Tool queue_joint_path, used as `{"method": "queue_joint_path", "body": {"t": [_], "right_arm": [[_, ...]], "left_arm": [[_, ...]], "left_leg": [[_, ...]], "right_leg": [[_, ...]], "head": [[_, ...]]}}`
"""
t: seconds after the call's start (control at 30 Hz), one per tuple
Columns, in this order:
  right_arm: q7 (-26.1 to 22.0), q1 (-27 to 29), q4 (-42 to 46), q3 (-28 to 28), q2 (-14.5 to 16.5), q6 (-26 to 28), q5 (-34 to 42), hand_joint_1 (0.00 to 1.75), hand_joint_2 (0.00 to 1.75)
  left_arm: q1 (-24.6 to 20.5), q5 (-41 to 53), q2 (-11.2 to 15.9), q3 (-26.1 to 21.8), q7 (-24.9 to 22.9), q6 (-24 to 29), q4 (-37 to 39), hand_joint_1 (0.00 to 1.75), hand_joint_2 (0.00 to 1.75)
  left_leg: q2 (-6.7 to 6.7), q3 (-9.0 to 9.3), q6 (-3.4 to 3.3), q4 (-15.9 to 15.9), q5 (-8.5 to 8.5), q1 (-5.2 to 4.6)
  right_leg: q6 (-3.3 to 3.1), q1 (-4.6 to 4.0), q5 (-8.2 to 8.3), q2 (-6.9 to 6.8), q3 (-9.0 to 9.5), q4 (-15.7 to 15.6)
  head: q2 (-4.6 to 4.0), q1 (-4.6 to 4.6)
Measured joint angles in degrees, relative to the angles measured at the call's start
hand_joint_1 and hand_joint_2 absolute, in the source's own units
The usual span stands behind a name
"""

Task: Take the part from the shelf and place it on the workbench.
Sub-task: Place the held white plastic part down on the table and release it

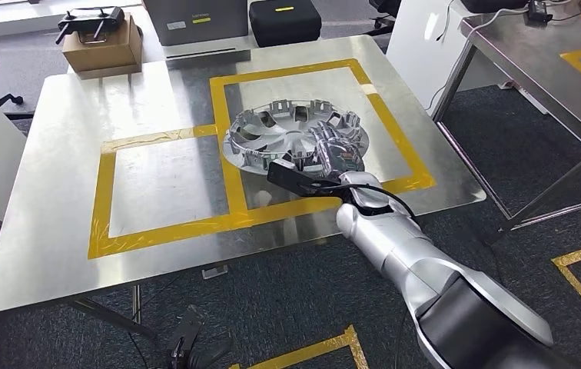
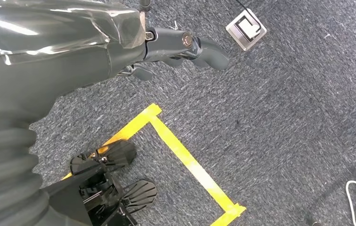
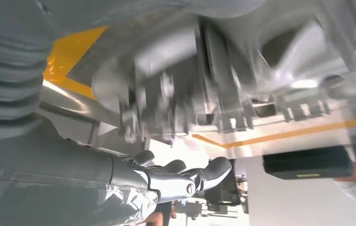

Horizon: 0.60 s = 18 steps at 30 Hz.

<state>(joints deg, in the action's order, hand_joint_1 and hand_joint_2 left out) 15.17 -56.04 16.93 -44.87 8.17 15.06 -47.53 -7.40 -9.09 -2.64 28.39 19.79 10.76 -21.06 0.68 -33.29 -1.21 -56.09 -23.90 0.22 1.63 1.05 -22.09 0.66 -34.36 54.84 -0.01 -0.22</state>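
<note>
- The part [image 1: 295, 132], a silver hubcap-looking wheel cover, is lying on the desk [image 1: 64, 231] inside the bigger yellow-taped square [image 1: 395, 131], so the "take it off the shelf" half looks done to me.
- The right robot hand [image 1: 335, 152] is sitting over the near edge of the part, fingers reaching across its rim. In the right wrist view the thumb [image 3: 199, 176] is sticking out on one side with the part's ribbed rim [image 3: 181, 94] on the other, but it's blurry, so I honestly cannot tell if it's clamped on the rim or already loose.
- The left robot hand [image 2: 181, 47] is hanging down over the carpet with nothing in it, fingers looking relaxed and slightly apart.
- Beyond the right robot hand, at the far end of the desk, there's a cardboard box [image 1: 101, 48] with a black controller on top, well apart from the part.
- My guess at what's left: letting go if it hasn't yet, then pulling the arm back without dragging the part out of the square.
</note>
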Motion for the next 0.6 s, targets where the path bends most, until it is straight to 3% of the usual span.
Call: {"method": "queue_joint_path", "body": {"t": [0.1,0.3,0.43,0.6], "right_arm": [[-4.10,0.00,0.21,1.65,0.50,-1.10,4.34,0.00,0.00],[-14.93,-0.06,8.07,10.79,1.24,-5.46,23.14,0.00,0.00],[-13.07,0.75,24.31,13.93,-3.14,-10.59,32.10,0.00,0.00],[-13.48,4.15,45.52,18.80,-10.30,-8.27,39.78,0.00,0.00]], "left_arm": [[-0.03,-0.03,0.00,0.00,0.52,0.41,0.03,0.00,0.00],[0.02,-2.78,0.11,-0.38,2.69,1.90,0.20,0.00,0.00],[0.39,-4.83,0.47,-1.75,4.34,2.23,0.24,0.00,0.00],[1.12,-5.84,1.15,-3.34,5.82,2.95,0.28,0.00,0.00]], "left_leg": [[0.00,0.00,0.00,0.00,0.00,0.00],[0.00,0.02,0.01,0.00,0.01,0.00],[0.05,0.01,0.01,-0.01,0.02,0.00],[0.09,-0.04,-0.02,-0.01,0.00,-0.04]], "right_leg": [[0.00,0.00,0.00,0.00,0.00,0.00],[0.00,0.00,0.00,-0.01,-0.01,0.03],[0.00,0.00,0.00,-0.09,-0.01,0.03],[0.00,0.10,-0.01,-0.16,-0.01,0.02]], "head": [[0.01,0.00],[0.01,-0.02],[-0.01,-0.01],[0.01,0.00]]}}
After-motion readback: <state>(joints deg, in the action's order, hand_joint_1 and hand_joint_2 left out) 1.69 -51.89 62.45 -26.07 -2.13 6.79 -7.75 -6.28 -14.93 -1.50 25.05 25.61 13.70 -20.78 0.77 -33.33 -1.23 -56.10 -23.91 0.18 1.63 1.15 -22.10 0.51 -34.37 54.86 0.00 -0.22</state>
